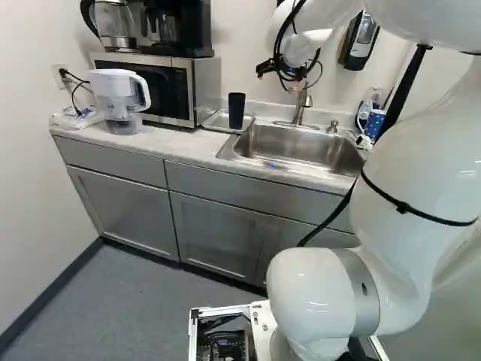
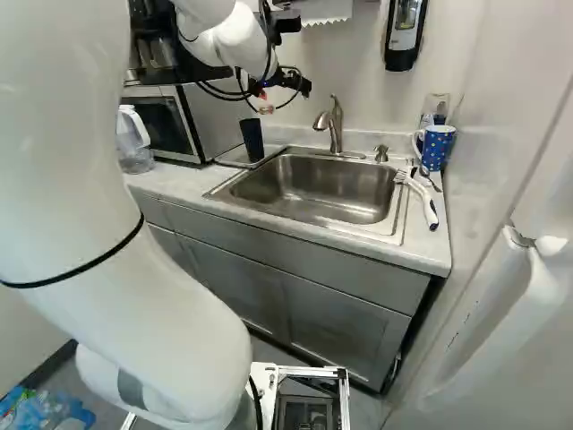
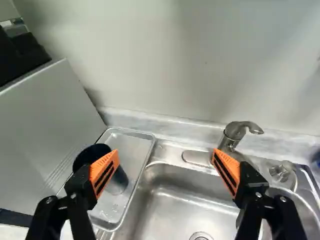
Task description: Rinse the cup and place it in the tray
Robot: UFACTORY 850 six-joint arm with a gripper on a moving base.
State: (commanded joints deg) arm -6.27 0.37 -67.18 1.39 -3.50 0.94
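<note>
1. Looks not quite done: tall dark tapered cup [image 1: 237, 110] already standing in the shallow silver metal tray [image 3: 137, 150], left of centre in the left base view, beside the stainless steel sink [image 2: 309, 184].
2. Rinsing? Can't tell from here. No visible stream under the curved brushed-metal faucet [image 2: 336, 125], probably still some work left there.
3. Black gripper with orange pads [image 3: 166, 154]: spread wide, holding nothing, with the cup partly hidden behind one finger.
4. Containers: cup in the tray, inside too dark to read. White-and-clear plastic pitcher [image 1: 122, 90], upper left of the left base view, contents unclear. Same for the blue patterned mug [image 2: 437, 148], upper right of the right base view.
</note>
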